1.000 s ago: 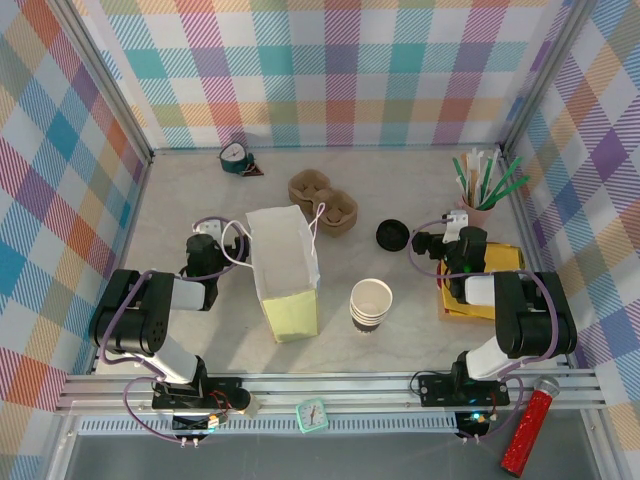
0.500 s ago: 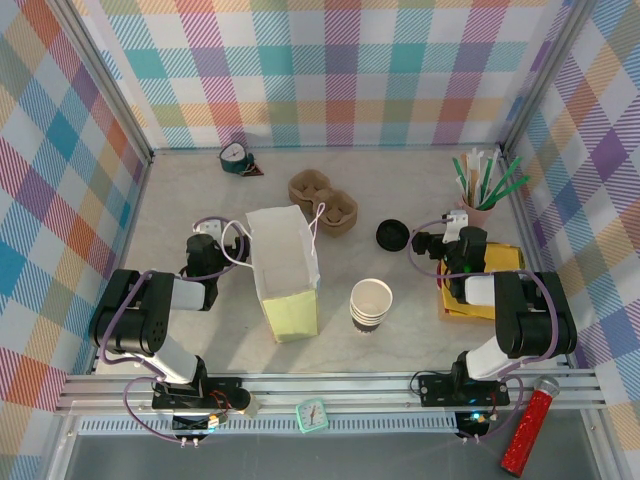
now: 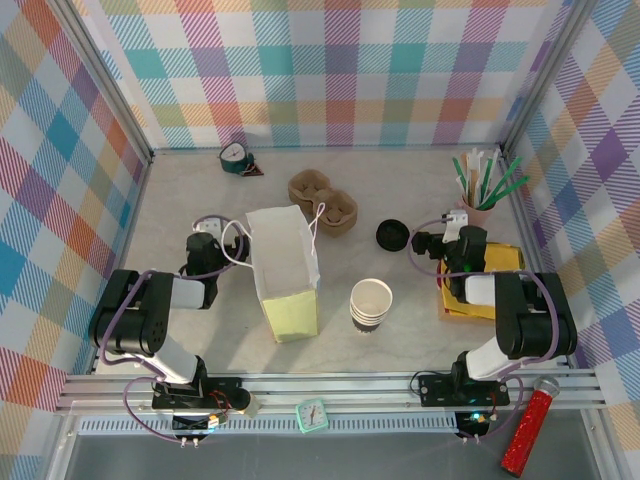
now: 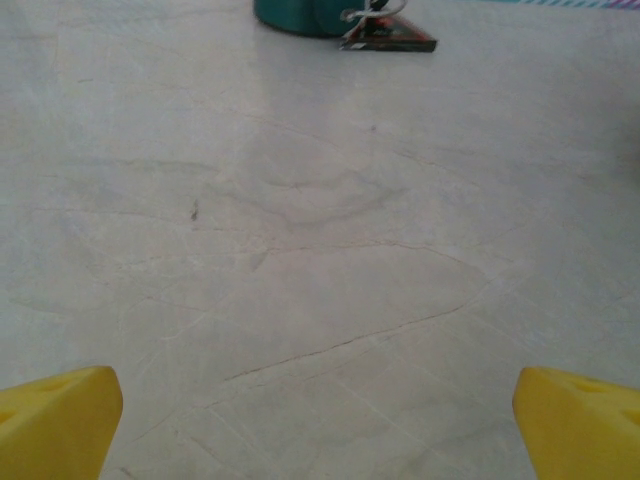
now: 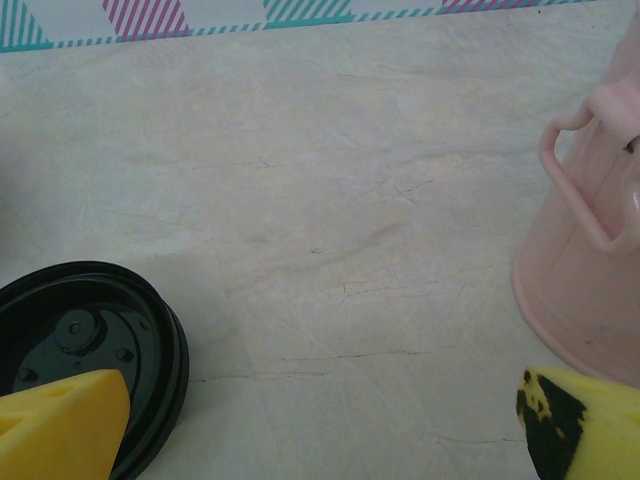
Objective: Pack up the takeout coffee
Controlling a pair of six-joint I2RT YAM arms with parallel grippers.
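No takeout coffee, a cup with its lid on, is in view. A round black lid [image 3: 392,235] lies by itself on the marble table [image 3: 400,180]; in the right wrist view the lid [image 5: 80,340] sits at the lower left, beside one yellow fingertip [image 5: 60,420]. My right gripper [image 3: 452,238] [image 5: 320,420] rests low over the table, open, with bare marble between its fingers. My left gripper [image 3: 207,238] [image 4: 320,425] is open too, left of the white and yellow paper bag [image 3: 285,270], holding nothing.
A stack of lidless cream cups [image 3: 371,303] stands right of the bag. A brown cardboard carrier [image 3: 323,198] lies behind it. The pink cup of sticks [image 3: 478,210] [image 5: 590,250] is at the back right, yellow sheets [image 3: 510,252] under my right arm, a teal object [image 3: 236,158] [image 4: 300,12] far back.
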